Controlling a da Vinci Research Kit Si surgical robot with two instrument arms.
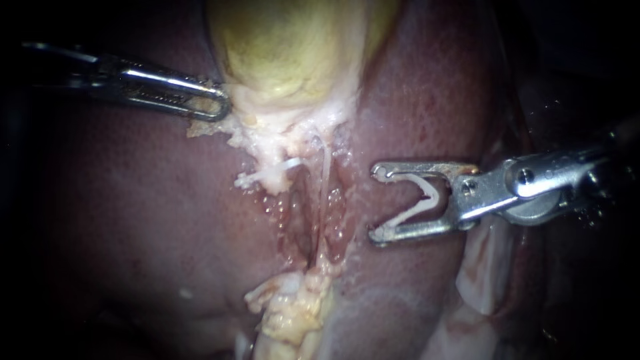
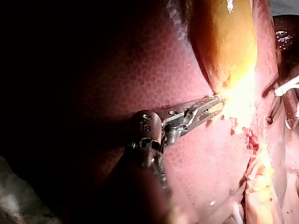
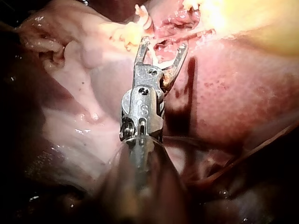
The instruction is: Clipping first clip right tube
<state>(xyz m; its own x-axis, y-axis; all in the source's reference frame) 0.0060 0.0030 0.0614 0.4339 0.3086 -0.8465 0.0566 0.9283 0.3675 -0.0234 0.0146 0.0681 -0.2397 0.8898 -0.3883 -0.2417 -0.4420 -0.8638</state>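
Step in hand, imo: approach. The clip point(image 1: 427, 200) is loaded but not on anything yet. The right instrument point(image 1: 375, 202) sits off to the side of the gallbladder point(image 1: 287, 53), below its neck level; its pincer is spread wide w/ the white V-shaped clip seated between the two halves, touching both, so it's carrying it. Nothing else is inside the opening.

The right tube point(image 1: 325, 177) looks to me like the thin pale strand running straight down from the gallbladder neck into the raw groove; it's bare, apart from the pincer, and the pincer mouth faces it.

The left instrument point(image 1: 217, 107) is at the gallbladder's lower edge on the other side; its pincer is together, clamped on the whitish fringe there afaict, prob holding tension on the neck; the left wrist view shows the tip right against that yellow tissue too.

Next move, my guess: slide the open pincer across toward the strand below the gallbladder so the tube lies fully between the clip legs, square to it, then squeeze.

Other stuff: a small white piece point(image 1: 291, 163) just under the neck, next to the tube; could be a clip on the neighbouring strand, can't say for sure. There's a fatty lump point(image 1: 300, 313) further below the gallbladder, w/ liver point(image 1: 133, 220) all round.

In the way: that ragged whitish tissue under the neck sits close to the tube, so a pincer tip could snag it or catch the neighbour strand; the liver edge beside the groove is also close.
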